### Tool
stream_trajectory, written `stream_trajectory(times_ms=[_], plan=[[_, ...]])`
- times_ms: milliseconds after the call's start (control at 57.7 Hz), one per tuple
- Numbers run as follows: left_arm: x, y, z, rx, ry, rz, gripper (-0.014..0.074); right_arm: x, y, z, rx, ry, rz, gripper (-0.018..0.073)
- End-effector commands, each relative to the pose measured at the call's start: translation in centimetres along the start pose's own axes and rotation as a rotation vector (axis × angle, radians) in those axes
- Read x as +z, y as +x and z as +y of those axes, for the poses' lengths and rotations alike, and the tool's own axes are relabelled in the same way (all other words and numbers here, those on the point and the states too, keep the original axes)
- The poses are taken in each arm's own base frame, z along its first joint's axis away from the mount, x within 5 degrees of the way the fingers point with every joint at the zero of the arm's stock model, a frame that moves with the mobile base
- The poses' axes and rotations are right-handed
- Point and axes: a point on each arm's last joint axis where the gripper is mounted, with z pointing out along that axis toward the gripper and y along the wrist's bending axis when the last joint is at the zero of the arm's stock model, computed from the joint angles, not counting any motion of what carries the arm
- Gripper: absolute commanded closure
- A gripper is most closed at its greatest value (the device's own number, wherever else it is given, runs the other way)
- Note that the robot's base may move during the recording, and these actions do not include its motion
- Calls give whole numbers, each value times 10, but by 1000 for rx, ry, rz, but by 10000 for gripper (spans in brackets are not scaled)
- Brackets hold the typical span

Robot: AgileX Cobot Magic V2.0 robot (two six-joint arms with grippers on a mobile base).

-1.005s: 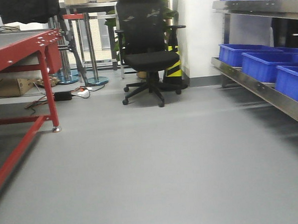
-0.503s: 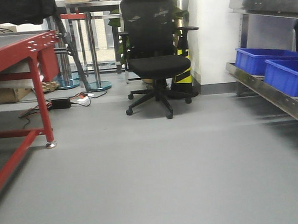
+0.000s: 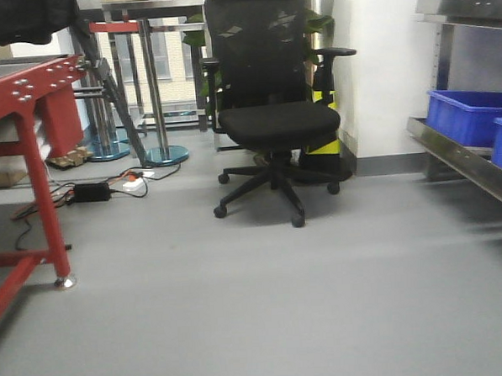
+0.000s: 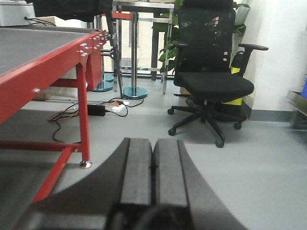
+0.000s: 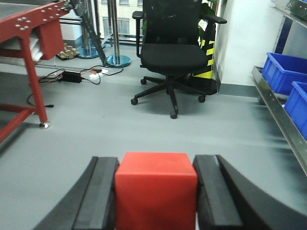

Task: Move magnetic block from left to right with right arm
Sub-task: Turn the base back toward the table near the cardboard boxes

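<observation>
The magnetic block (image 5: 156, 191), a bright-red cube, sits between the two black fingers of my right gripper (image 5: 156, 165), which is shut on it, pads pressed against its left and right faces. In the left wrist view my left gripper (image 4: 153, 143) is shut with its two pads together and nothing between them. Both grippers are held above the grey floor. Neither gripper nor the block shows in the front-facing view.
A black office chair (image 3: 274, 111) stands ahead, by a yellow-black striped post (image 3: 324, 108). The red-framed table (image 3: 24, 124) is at the left, with cables and a power strip (image 3: 133, 184) on the floor. Blue bins (image 3: 470, 113) sit on a steel shelf at the right.
The front view has swung left and closer: the chair has grown and shifted right, the blue bins have slid toward the right edge, and the red table leg has moved left.
</observation>
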Motion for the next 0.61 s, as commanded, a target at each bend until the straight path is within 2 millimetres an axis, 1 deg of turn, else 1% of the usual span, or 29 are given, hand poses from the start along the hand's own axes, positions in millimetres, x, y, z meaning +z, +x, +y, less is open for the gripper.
stream_trajectory(times_ms=[0,589], plan=[[-1,-7,0,-11,1,-89,722,-1,-15,1,-10,-4,-95,335],[-1,-7,0,-11,1,-89,722,-1,-14,1,-10,-2,-89,335]])
